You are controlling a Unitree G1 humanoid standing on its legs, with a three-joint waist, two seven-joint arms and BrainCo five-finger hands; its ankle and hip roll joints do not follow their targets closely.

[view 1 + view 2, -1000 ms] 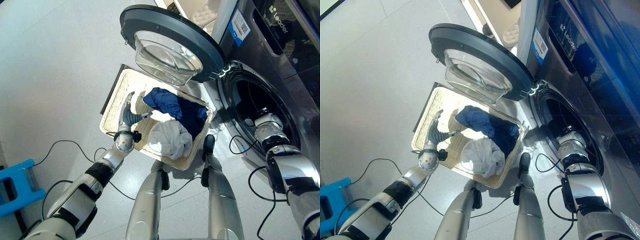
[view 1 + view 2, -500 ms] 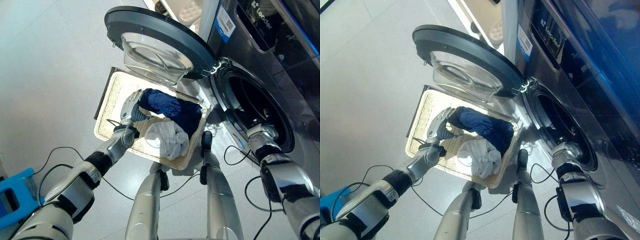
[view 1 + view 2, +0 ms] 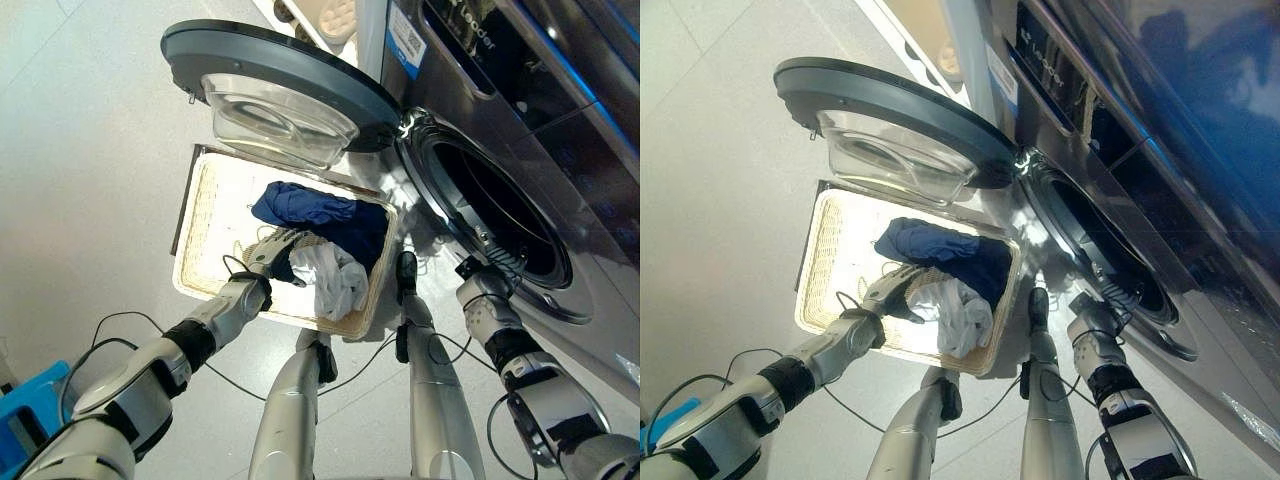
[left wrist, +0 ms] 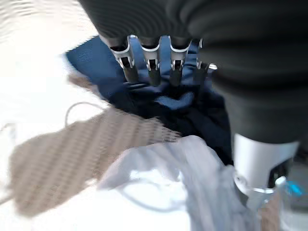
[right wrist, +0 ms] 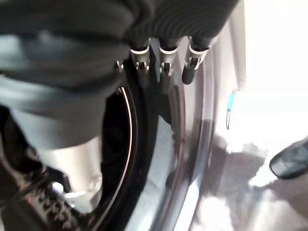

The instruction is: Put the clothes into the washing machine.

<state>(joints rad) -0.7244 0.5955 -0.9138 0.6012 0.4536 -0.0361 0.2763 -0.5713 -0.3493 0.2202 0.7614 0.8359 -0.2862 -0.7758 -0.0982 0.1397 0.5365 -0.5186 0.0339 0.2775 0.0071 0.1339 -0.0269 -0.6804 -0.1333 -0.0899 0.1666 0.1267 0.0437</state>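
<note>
Pale floor holds the basket (image 3: 205, 215), where the open left robot hand (image 3: 281, 250) must close on the white cloth (image 3: 310, 210); right robot hand (image 3: 478, 292) open by the drum (image 3: 500, 210)

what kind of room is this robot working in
Probably a laundry area: a front-loading washing machine with its round door swung open, and on the pale tiled floor a wicker laundry basket holding blue and white clothes.

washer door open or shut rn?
Open. The washing machine door is swung wide over the basket, leaving the drum opening exposed and dark. Whether any clothes are inside, cannot tell.
</note>
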